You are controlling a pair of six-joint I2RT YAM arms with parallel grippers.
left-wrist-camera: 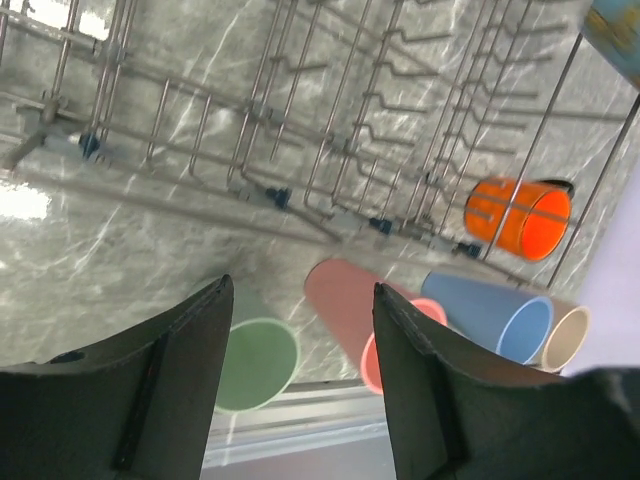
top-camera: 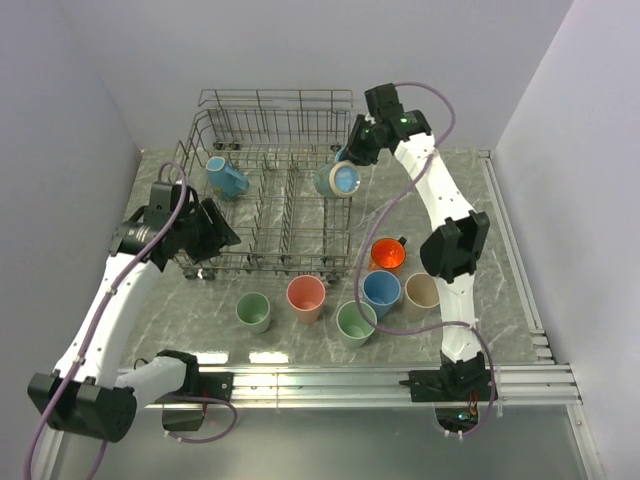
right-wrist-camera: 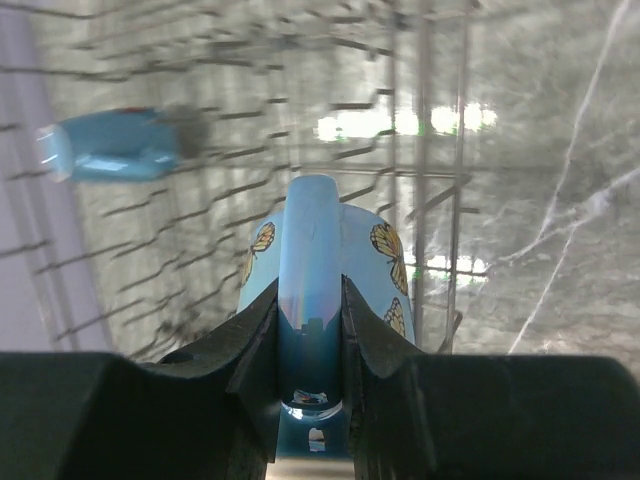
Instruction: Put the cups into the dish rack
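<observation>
The grey wire dish rack [top-camera: 268, 266] stands at the table's back. One blue mug [top-camera: 225, 177] lies inside it at the left. My right gripper [top-camera: 353, 150] is shut on the handle of a blue butterfly mug [top-camera: 341, 180], tilted above the rack's right side; in the right wrist view the fingers [right-wrist-camera: 250, 340] pinch the handle of the butterfly mug [right-wrist-camera: 385, 260]. My left gripper [top-camera: 207, 230] hangs open and empty at the rack's front left corner. Before the rack stand a green cup [top-camera: 254, 312], a pink cup [top-camera: 306, 298], another green cup [top-camera: 355, 324], a blue cup [top-camera: 381, 293], a beige cup [top-camera: 421, 291] and an orange mug [top-camera: 387, 256].
In the left wrist view the open gripper [left-wrist-camera: 300, 285] looks down past the rack's wires [left-wrist-camera: 300, 150] at the green cup [left-wrist-camera: 255, 362], pink cup [left-wrist-camera: 345, 295], blue cup [left-wrist-camera: 490, 310] and orange mug [left-wrist-camera: 518, 217]. A metal rail [top-camera: 340, 378] runs along the near edge.
</observation>
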